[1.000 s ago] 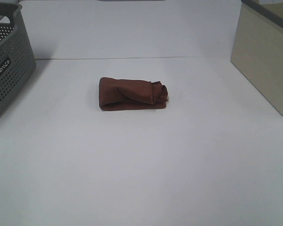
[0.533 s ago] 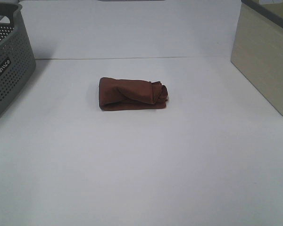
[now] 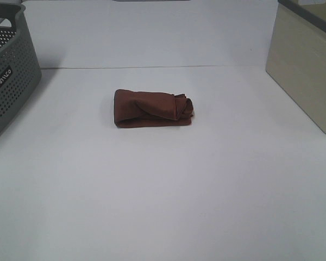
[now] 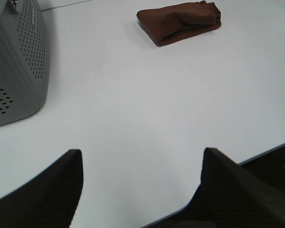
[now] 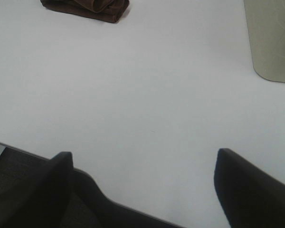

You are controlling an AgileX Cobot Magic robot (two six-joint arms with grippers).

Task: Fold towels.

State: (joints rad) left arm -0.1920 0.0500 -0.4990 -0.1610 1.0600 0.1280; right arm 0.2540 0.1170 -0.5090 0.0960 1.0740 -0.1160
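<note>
Towel (image 3: pixel 153 109), one, apparently folded, on white table (image 3: pixel 163 190); both end effectors (image 4: pixel 140 190) (image 5: pixel 142 190) wide, empty.

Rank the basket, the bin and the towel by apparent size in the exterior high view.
1. Beige bin and grey basket: alike, both cut off by the frame, so no ranking between them.
2. Towel: clearly the smallest.

High overhead, two low wrists; shared towel (image 3: pixel 153 109)
</note>
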